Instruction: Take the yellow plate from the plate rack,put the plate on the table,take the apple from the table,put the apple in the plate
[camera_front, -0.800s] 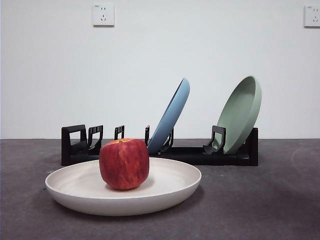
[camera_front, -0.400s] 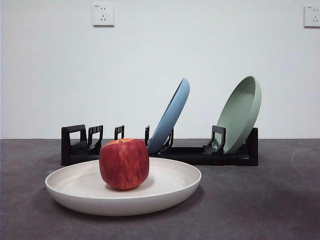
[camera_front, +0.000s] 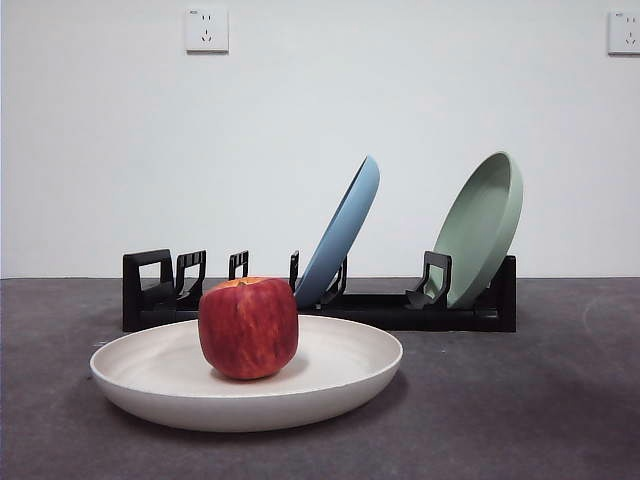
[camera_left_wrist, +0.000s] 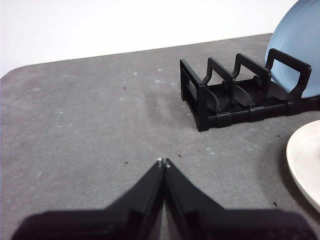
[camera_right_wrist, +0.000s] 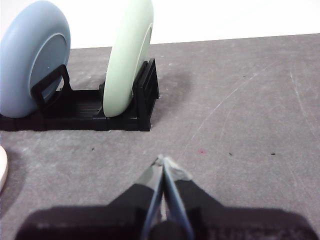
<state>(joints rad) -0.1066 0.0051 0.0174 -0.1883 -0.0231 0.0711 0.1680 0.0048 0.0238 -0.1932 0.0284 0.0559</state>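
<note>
change: none across the front views | apple (camera_front: 248, 327) rests in yellow plate (camera_front: 340, 385) on table (camera_front: 520, 400) | left gripper (camera_left_wrist: 162, 162) and right gripper (camera_right_wrist: 162, 160) pressed together, empty, withdrawn | task looks complete

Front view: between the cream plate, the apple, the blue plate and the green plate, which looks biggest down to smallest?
1. yellow plate, widest by far, though it is also nearest the camera.
2. green plate and blue plate: similar; both stand tilted in the plate rack, the blue nearly edge-on, so unranked.
3. apple, smallest.
</note>
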